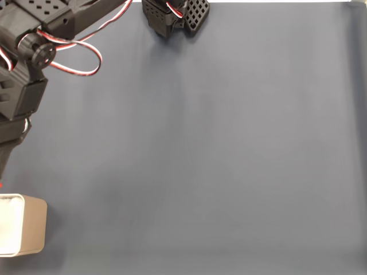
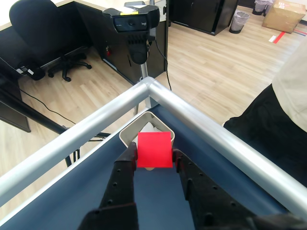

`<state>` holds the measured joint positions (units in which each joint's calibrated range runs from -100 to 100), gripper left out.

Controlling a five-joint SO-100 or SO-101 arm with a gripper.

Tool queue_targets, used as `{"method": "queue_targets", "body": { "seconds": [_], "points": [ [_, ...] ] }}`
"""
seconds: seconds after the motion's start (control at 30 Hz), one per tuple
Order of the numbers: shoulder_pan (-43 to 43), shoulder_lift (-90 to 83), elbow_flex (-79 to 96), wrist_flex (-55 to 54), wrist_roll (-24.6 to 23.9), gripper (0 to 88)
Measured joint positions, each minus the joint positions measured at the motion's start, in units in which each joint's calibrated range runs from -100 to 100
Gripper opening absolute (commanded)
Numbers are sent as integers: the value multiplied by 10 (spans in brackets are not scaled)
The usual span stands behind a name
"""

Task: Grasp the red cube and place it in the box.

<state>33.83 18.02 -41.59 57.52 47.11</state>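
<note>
In the fixed view, the box [image 1: 26,224] sat at the lower left corner of the dark blue-grey bench [image 1: 218,149], cut off by the left edge, with its tan side facing right and its white rim and interior showing. Above it, along the left edge, rose the black arm [image 1: 23,63], with a loop of red, white and black wire [image 1: 80,54] hanging from it. Further right, at the top edge, black latticed parts of the arm's far end [image 1: 175,16] hung over the bench.

In the wrist view, an office chair [image 2: 41,36] stood on the wooden floor at the upper left. To its right a webcam [image 2: 136,21] sat on a stand beyond the bench's corner, where two metal rails [image 2: 148,88] met. Just inside that corner lay the box [image 2: 128,135], one corner pointing toward the camera. The tool [image 2: 154,154] was clenched on the red cube [image 2: 154,149], its two black fingers [image 2: 125,167] pressing the cube's left and right faces. The cube was held in front of the box, covering much of its opening; whether it was above or inside the box could not be told. At the right edge was a person in dark trousers [image 2: 268,124] and a pale top.
</note>
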Motion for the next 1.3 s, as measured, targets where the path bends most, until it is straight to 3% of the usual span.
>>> {"method": "queue_targets", "body": {
  "seconds": [1.3],
  "points": [
    [-22,206,-195,-54,-3,6]
  ]
}}
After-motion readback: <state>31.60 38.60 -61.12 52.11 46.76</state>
